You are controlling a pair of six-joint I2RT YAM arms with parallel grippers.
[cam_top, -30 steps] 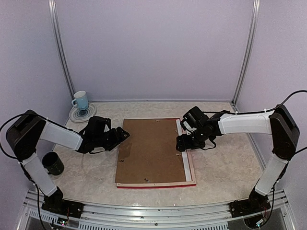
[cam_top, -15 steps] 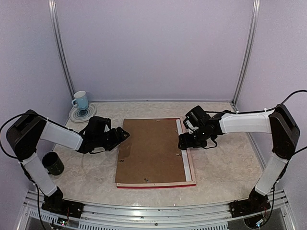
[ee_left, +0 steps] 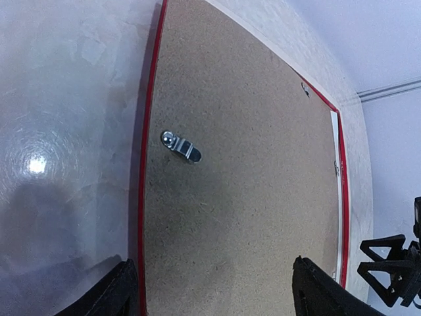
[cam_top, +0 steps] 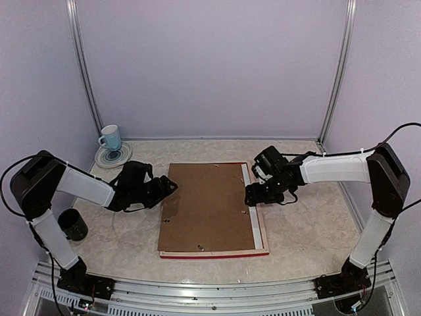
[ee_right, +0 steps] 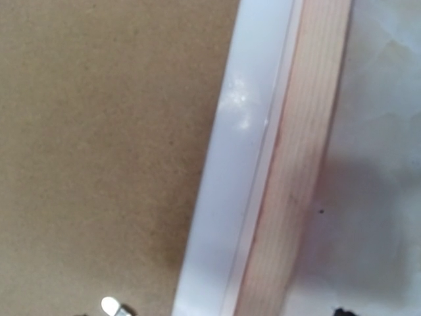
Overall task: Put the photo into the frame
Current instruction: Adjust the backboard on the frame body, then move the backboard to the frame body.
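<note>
The frame [cam_top: 210, 254] lies face down mid-table, its red edge along the near side and its pale wood right bar [ee_right: 302, 164] close under the right wrist camera. A brown backing board [cam_top: 207, 207] rests on it, shifted left. That leaves a white strip [cam_top: 253, 220] bare by the right bar; I cannot tell whether this sheet [ee_right: 237, 164] is the photo's back. The photo's printed side is hidden. My left gripper [cam_top: 168, 186] is open, its fingertips [ee_left: 125, 289] straddling the frame's red left edge [ee_left: 141, 217]. My right gripper [cam_top: 250, 195] hangs open over the right bar, holding nothing.
A metal turn clip [ee_left: 181, 146] sits on the board near its left edge. A blue cup [cam_top: 110, 138] stands on a saucer [cam_top: 113, 158] at the back left. A black cup [cam_top: 72, 224] is beside the left arm. Walls enclose the table on three sides.
My right gripper has shifted slightly to the right over the frame's right bar. The left arm, board and frame have not moved.
</note>
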